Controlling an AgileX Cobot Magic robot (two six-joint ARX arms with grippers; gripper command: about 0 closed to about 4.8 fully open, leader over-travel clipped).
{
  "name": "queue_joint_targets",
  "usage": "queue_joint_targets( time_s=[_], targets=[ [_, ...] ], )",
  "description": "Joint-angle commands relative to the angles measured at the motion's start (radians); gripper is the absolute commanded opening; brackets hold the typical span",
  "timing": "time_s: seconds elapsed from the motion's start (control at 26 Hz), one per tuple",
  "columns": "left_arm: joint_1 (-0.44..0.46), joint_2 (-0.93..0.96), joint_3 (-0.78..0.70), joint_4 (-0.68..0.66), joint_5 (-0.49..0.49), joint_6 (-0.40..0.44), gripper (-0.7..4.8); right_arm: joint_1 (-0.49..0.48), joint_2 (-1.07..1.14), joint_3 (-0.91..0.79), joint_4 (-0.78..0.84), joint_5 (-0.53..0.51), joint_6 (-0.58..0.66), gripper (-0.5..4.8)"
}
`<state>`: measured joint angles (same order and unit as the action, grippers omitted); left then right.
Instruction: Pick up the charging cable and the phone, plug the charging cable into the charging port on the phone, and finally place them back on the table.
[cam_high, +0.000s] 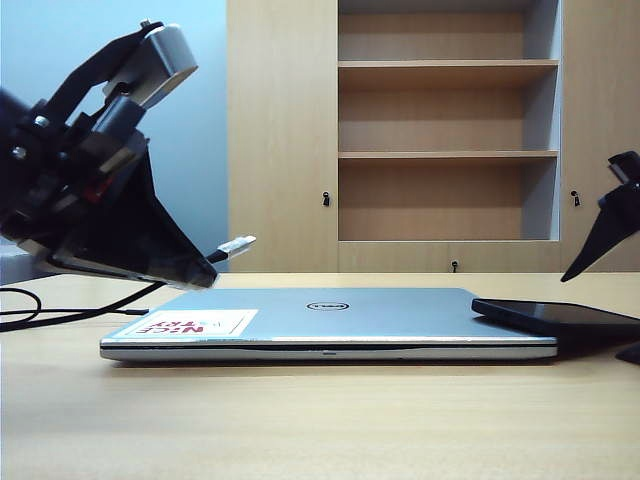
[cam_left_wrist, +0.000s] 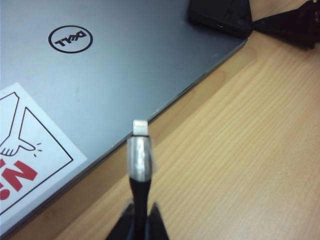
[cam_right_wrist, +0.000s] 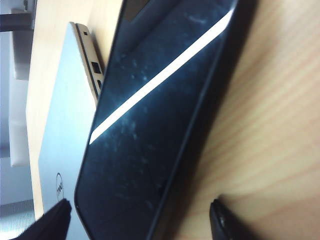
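The left claw (cam_left_wrist: 137, 220) is pinched tight on the thin black charging cable (cam_left_wrist: 139, 165), holding its small silver plug up in the air over the near left edge of the flat silver-grey laptop (cam_high: 330, 325). The thin shiny black phone (cam_right_wrist: 150, 130) lies with one end propped on the laptop's right edge and the other end down on the light wood-grain desk (cam_high: 300, 420). The right claw (cam_right_wrist: 140, 220) is spread wide, one finger on each side of the phone's end, not squeezing it.

The exterior camera is looking low across the table (cam_high: 300, 420) toward shelves (cam_high: 447, 155), while both wrist cameras are peering closely down, all sharing the Dell laptop (cam_high: 330, 320)
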<state>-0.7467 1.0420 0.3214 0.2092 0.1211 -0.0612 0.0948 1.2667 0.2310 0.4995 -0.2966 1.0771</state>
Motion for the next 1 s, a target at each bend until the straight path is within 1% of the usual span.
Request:
queue_joint_targets(
  time_s=[0.04,0.23,0.31,0.38,0.65,1.0],
  targets=[
    [0.0,-0.001,0.002,0.017,0.003,0.002,-0.06,0.0,0.035,-0.001,0.027,0.001,0.002,3.78],
    [0.0,-0.001,0.002,0.017,0.003,0.002,-0.06,0.0,0.093,0.01,0.064,0.001,0.002,3.77],
    [0.0,-0.001,0.002,0.017,0.003,0.002,-0.06,0.0,0.132,0.011,0.124,-0.013,0.002,3.76],
    [0.0,-0.001,0.002,0.017,0.003,0.002,-0.06,0.0,0.164,0.011,0.156,-0.021,0.003,3.63],
    [0.0,-0.001,0.002,0.017,0.003,0.002,-0.06,0.0,0.216,0.011,0.158,-0.02,0.004,3.63],
    [0.0,-0.001,0.002,0.017,0.003,0.002,-0.06,0.0,0.22,0.011,0.155,-0.015,0.003,3.64]
  ],
)
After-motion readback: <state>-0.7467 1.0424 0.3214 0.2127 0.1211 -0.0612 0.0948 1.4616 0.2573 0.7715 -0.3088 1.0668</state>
